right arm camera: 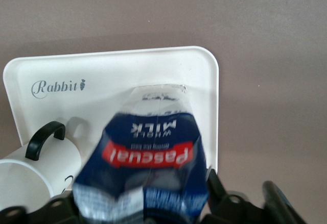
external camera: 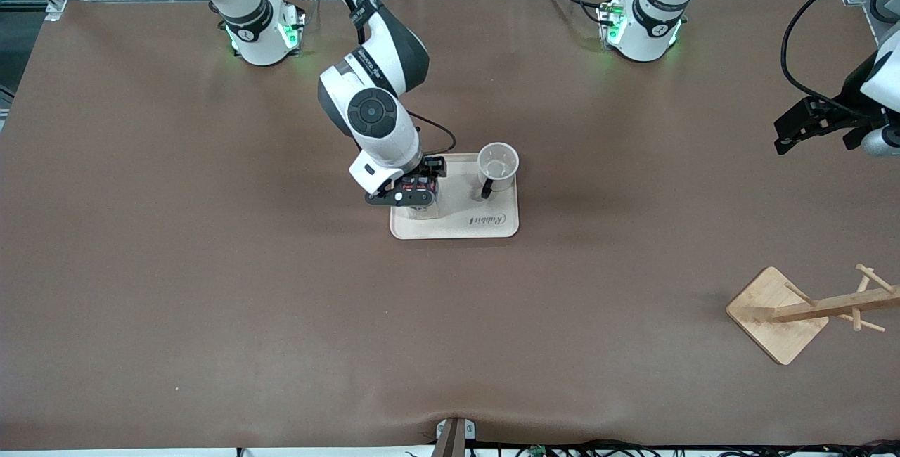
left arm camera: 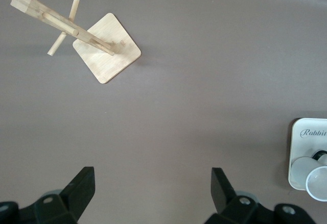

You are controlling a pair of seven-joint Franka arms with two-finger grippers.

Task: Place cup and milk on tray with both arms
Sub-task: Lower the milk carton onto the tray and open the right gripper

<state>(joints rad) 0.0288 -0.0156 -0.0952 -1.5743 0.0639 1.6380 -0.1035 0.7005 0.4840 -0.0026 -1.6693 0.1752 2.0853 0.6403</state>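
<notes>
The cream tray [external camera: 478, 221] [right arm camera: 117, 76] lies mid-table. On it stands the white cup [external camera: 498, 165] [right arm camera: 36, 173] at the side toward the left arm's end, its black handle facing the front camera. The dark blue milk [external camera: 422, 212] [right arm camera: 148, 152] stands on the tray's other side. My right gripper [external camera: 415, 190] [right arm camera: 140, 193] is low around the carton's top, open, with a thin gap showing beside one finger [right arm camera: 217, 185]. My left gripper [external camera: 791, 130] [left arm camera: 153, 183] waits open with nothing in it, over bare table at the left arm's end. The tray [left arm camera: 306, 147] and cup [left arm camera: 317, 175] show at the edge of the left wrist view.
A wooden peg rack [external camera: 780, 313] [left arm camera: 107, 48] on a square base stands toward the left arm's end, nearer the front camera than the tray. A dark clamp [external camera: 453, 436] sits at the table's front edge. Brown tabletop surrounds the tray.
</notes>
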